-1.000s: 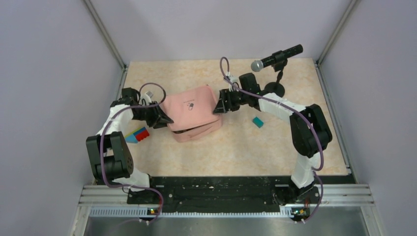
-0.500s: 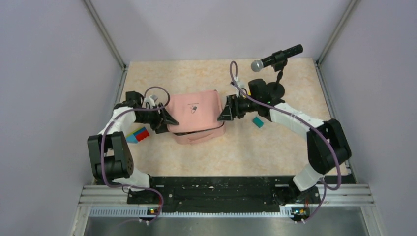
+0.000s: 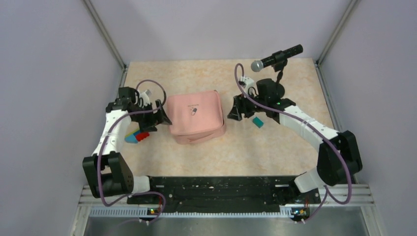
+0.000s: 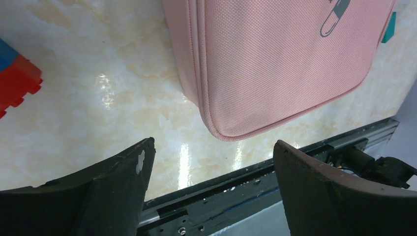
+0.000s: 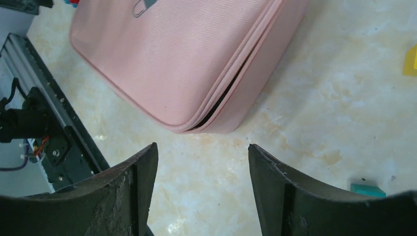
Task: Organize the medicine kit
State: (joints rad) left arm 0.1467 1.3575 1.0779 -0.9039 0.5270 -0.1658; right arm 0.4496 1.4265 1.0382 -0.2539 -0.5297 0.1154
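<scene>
The pink medicine kit (image 3: 196,118) lies flat in the middle of the table, lid down, pill logo up. In the left wrist view the medicine kit (image 4: 275,64) fills the upper right. The right wrist view shows the medicine kit (image 5: 187,54) with a dark slit along the zip at its near corner. My left gripper (image 3: 164,117) hangs open just left of the case, touching nothing; the left gripper (image 4: 212,144) has only table between its fingers. My right gripper (image 3: 233,113) stands open just right of the case. Nothing sits in the right gripper (image 5: 202,146).
Red and blue blocks (image 3: 137,136) lie left of the case, under my left arm; the red block (image 4: 17,83) is nearby. A teal block (image 3: 257,121) lies right of the case, by my right gripper. A microphone on a stand (image 3: 275,59) occupies the back right.
The raised lid has come down flat onto the case. Both grippers have drawn back from its sides. My left gripper has opened wide and let go of the case.
</scene>
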